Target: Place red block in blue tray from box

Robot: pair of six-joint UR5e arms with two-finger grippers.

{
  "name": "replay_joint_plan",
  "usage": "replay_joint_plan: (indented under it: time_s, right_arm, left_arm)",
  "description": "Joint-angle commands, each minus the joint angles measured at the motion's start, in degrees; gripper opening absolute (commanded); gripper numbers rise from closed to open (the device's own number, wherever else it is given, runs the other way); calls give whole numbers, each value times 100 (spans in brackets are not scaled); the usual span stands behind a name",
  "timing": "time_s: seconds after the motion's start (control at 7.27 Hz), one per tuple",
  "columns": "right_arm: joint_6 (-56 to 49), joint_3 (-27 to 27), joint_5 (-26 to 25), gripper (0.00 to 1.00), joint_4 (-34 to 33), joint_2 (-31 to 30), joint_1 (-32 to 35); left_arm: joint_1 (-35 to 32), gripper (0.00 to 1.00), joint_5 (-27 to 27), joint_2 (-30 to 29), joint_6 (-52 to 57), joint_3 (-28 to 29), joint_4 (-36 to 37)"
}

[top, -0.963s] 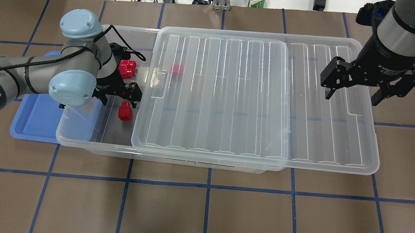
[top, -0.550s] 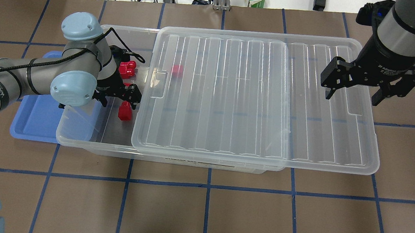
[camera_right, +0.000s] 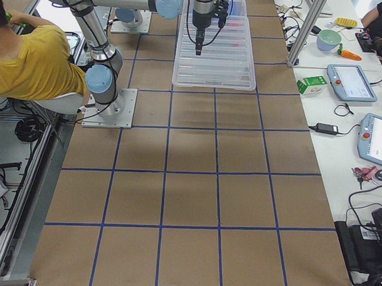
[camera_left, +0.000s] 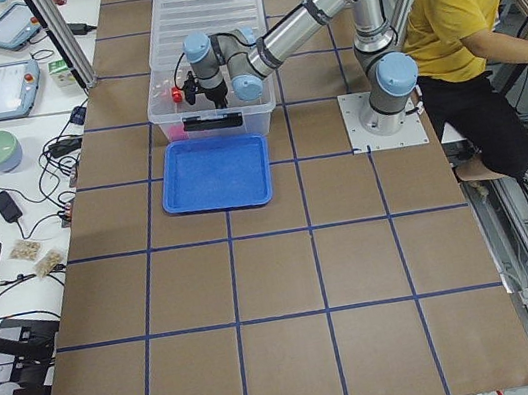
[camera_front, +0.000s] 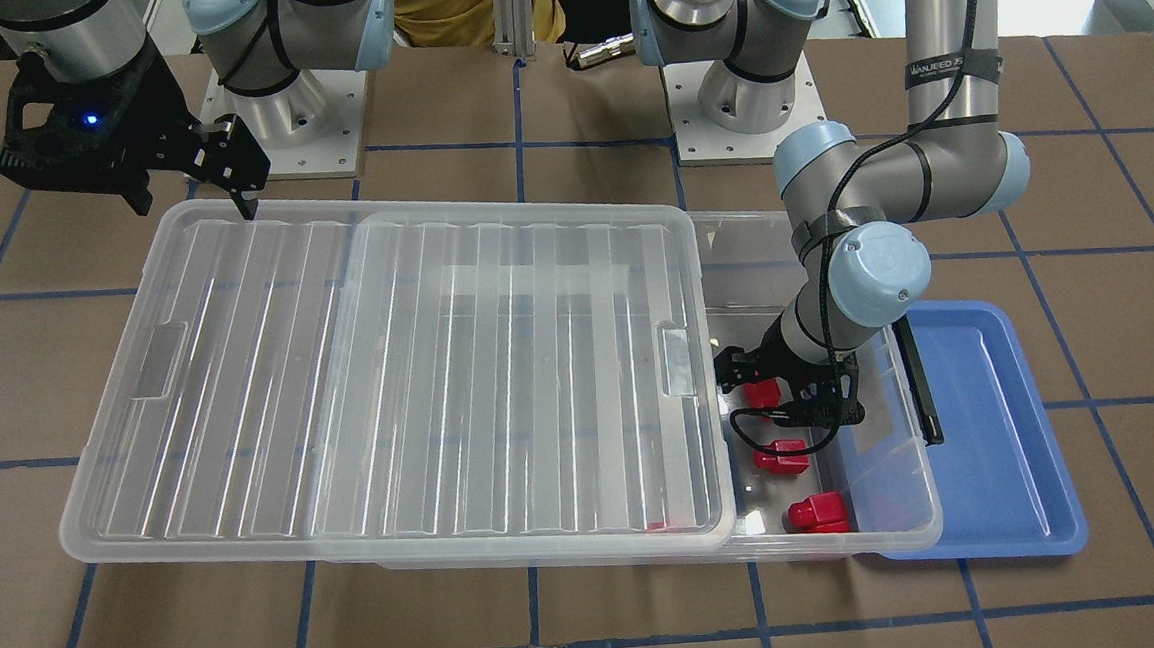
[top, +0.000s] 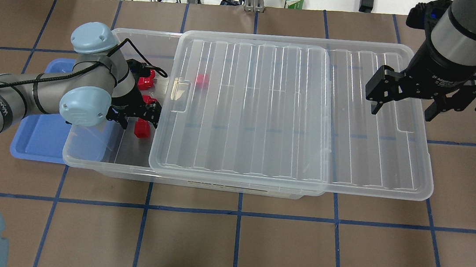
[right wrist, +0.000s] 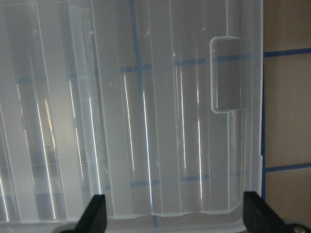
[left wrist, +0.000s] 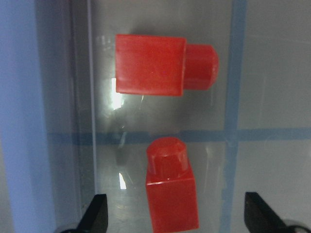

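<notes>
The left gripper point(left wrist: 175, 217) hung inside the uncovered end of the box point(top: 85, 158), its fingers spread wide and gripping nothing. Its wrist camera showed what the wider views could not. The red block point(left wrist: 172, 196) lay on the clear floor between the two fingertips point(left wrist: 98, 214), with a gap on either side. Its stub pointed toward a second block point(left wrist: 155, 65) lying crosswise just beyond it. From overhead the wrist hid much of this, leaving only part of the red block in sight. The front-facing view added a third block point(camera_front: 817, 513) close to the box's far wall. A blurred red patch point(top: 201, 80) under the lid point(top: 267, 110) was probably a fourth. The lid sat slid toward the robot's right, overhanging that end of the box. The right gripper point(top: 402, 110) hovered over the overhang, fingers parted and empty. In the left-side view the blue tray point(camera_left: 217, 173) lay just beside the box's short end, whereas overhead the box seemed to overlap it.
</notes>
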Motion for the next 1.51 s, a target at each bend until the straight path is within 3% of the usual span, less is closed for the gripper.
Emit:
replay_joint_plan:
  time_s: [0.0, 0.14, 0.28, 0.41, 0.55, 0.83, 0.96, 1.38]
  right_arm:
    - [-6, 67, -62, 100, -7, -12, 27]
    - [-6, 85, -62, 100, -7, -20, 27]
    - [-6, 85, -62, 100, -7, -20, 27]
    - [-15, 85, -62, 100, -7, -20, 18]
    - [-6, 85, -62, 100, -7, -20, 27]
    - [-6, 94, -53, 100, -7, -20, 27]
    - [38, 94, -27, 100, -7, -20, 27]
    - [12, 94, -62, 100, -7, -20, 27]
  left_arm:
    - [1, 98, -4, -105, -18, -107, 14]
    - [1, 76, -4, -115, -18, -90, 15]
    - [1, 42, 5, -115, 8, -47, 6]
    - [1, 18, 5, -89, -9, -29, 23]
    - [1, 0, 5, -62, 26, -3, 23]
    - [-8, 0, 4, 104, 18, 120, -37]
    - [-8, 0, 5, 244, 9, 390, -430]
    - [0, 0, 66, 877, 105, 2014, -2730]
